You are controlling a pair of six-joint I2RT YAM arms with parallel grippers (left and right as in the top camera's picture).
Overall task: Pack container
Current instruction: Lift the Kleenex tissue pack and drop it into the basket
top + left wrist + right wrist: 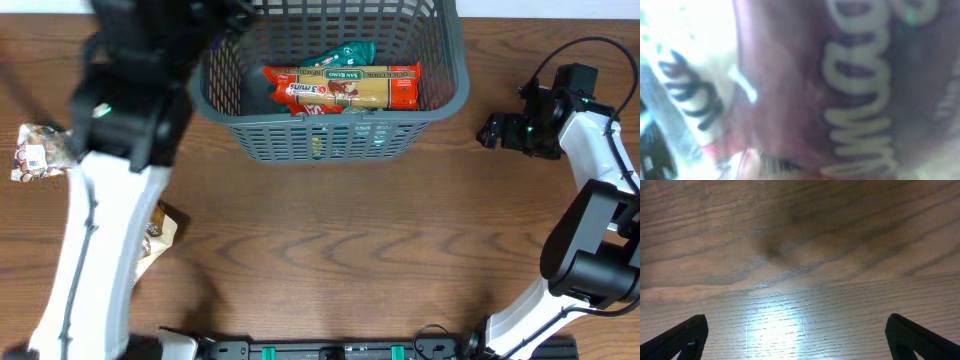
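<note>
The dark grey slotted basket (330,140) stands at the back middle of the table. In it lie a long yellow and red pasta packet (375,88), a red packet (308,93) and a green packet (350,54). My left arm (140,90) reaches over the basket's left rim; its fingers are hidden. The left wrist view is filled by a blurred maroon packet with cream lettering (840,90), very close to the camera. My right gripper (490,132) is open and empty over bare wood (800,330), to the right of the basket.
A clear packet of brown pieces (38,152) lies at the table's left edge. Another brown packet (160,235) lies partly under my left arm at the front left. The wooden table (350,260) spreads in front of the basket.
</note>
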